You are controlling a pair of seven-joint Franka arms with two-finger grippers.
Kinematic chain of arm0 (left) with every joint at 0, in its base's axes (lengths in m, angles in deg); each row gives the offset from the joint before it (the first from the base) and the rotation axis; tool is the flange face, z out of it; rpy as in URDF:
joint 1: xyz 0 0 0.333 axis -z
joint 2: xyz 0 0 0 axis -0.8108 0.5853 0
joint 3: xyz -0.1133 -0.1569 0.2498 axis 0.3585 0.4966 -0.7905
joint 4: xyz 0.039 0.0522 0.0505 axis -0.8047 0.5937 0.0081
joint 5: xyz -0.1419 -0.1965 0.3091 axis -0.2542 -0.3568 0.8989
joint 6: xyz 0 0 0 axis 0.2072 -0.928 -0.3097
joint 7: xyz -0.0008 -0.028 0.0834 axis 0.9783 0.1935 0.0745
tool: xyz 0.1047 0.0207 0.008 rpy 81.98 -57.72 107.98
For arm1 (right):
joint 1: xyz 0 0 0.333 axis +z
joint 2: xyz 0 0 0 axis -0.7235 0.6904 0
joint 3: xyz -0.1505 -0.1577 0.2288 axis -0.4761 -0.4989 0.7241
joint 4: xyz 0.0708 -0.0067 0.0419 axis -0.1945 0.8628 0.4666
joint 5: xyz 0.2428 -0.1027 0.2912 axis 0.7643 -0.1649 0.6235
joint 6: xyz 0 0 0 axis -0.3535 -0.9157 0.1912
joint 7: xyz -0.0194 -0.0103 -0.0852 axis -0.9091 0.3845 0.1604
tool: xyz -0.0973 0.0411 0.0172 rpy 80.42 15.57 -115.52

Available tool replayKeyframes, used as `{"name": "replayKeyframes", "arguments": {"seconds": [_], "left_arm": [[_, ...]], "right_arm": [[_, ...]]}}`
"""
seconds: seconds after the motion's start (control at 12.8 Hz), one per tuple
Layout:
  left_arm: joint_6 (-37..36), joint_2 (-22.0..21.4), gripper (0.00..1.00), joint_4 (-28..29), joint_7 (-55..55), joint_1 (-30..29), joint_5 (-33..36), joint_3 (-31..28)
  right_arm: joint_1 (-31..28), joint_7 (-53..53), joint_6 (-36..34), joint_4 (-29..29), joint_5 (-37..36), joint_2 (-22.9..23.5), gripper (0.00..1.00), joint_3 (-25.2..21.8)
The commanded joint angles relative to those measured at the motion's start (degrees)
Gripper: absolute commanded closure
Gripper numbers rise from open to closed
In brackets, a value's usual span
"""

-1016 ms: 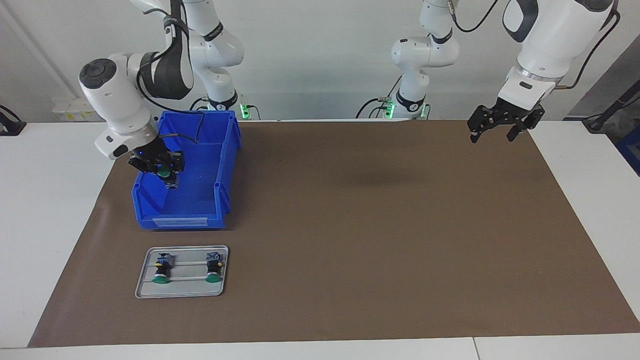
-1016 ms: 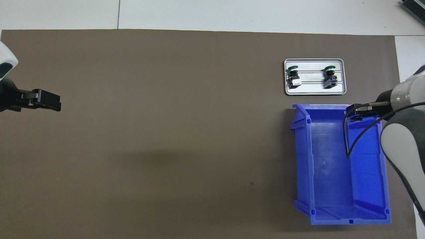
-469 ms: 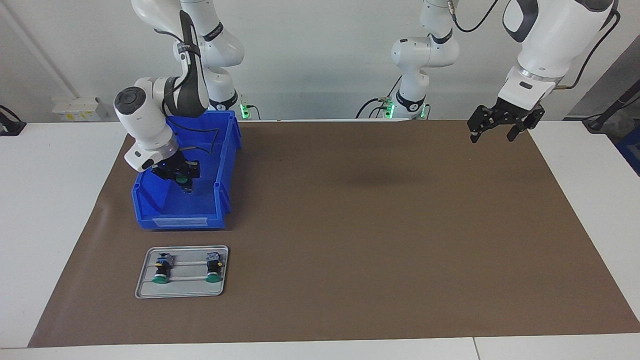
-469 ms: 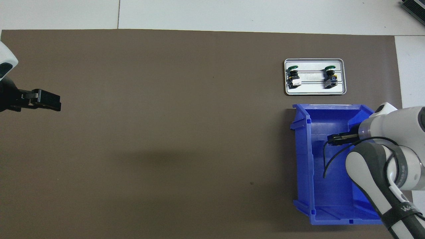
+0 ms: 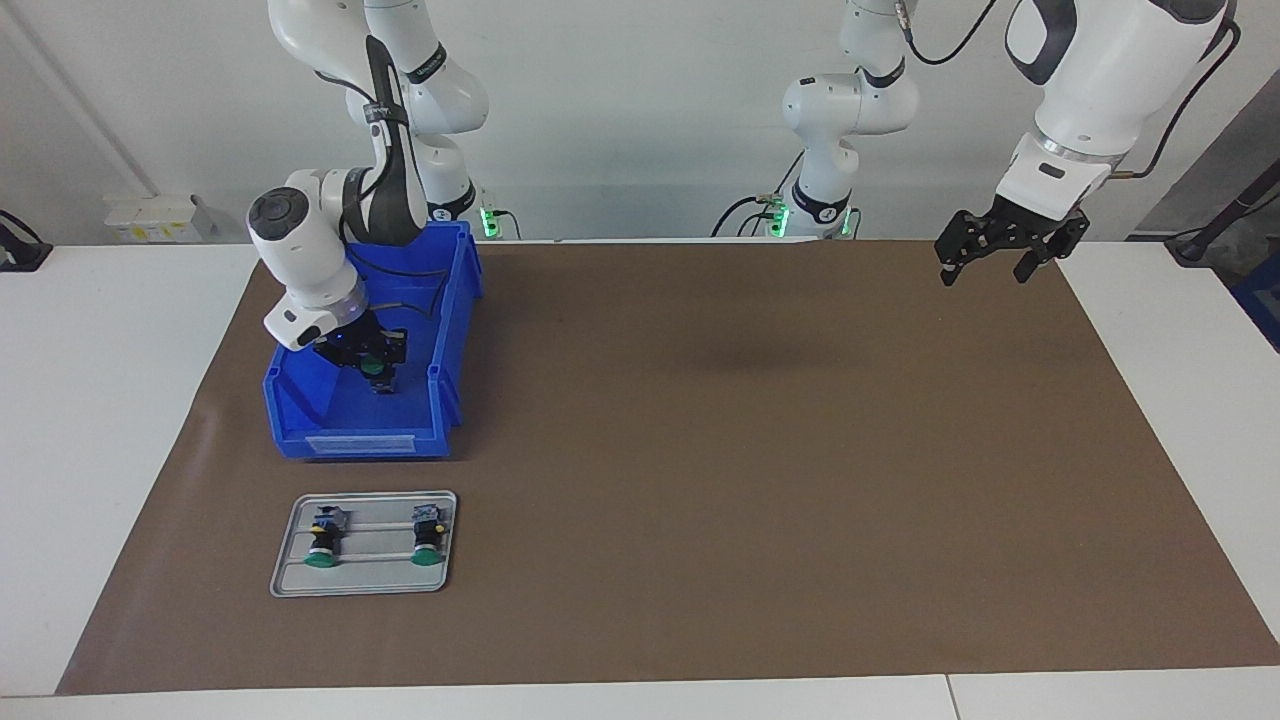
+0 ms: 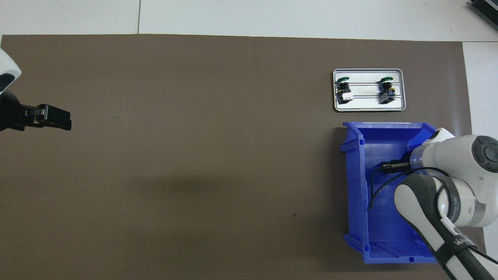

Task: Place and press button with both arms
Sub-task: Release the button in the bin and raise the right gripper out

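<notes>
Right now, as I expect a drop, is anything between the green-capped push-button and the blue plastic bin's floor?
Nothing visible does. The green-capped black push-button is at the right hand, low inside the blue plastic bin, with only bare bin floor beneath it.

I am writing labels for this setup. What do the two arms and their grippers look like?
Both arms, the left arm and the right arm, have glossy white rounded shells with grey joint bands and dark round end caps. Black cables run along them. The left gripper and the right gripper are small, black, two-fingered linkages. Green lights glow at the bases.
</notes>
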Motion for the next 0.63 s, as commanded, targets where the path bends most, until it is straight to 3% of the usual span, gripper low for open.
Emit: {"name": "replayKeyframes", "arguments": {"seconds": [0.0,0.31,0.55], "left_arm": [[-0.3,-1.4,0.0,1.4,0.4,-0.4,-0.5,0.1],[-0.3,-1.4,0.0,1.4,0.4,-0.4,-0.5,0.1],[-0.3,-1.4,0.0,1.4,0.4,-0.4,-0.5,0.1]], "right_arm": [[-0.6,4.0,-1.3,-4.8,0.8,-0.9,0.0,0.5],[-0.5,8.0,-16.1,-17.8,0.8,-1.3,0.0,0.4],[-0.7,9.8,-23.3,-25.7,0.8,-1.6,0.0,0.3]]}}
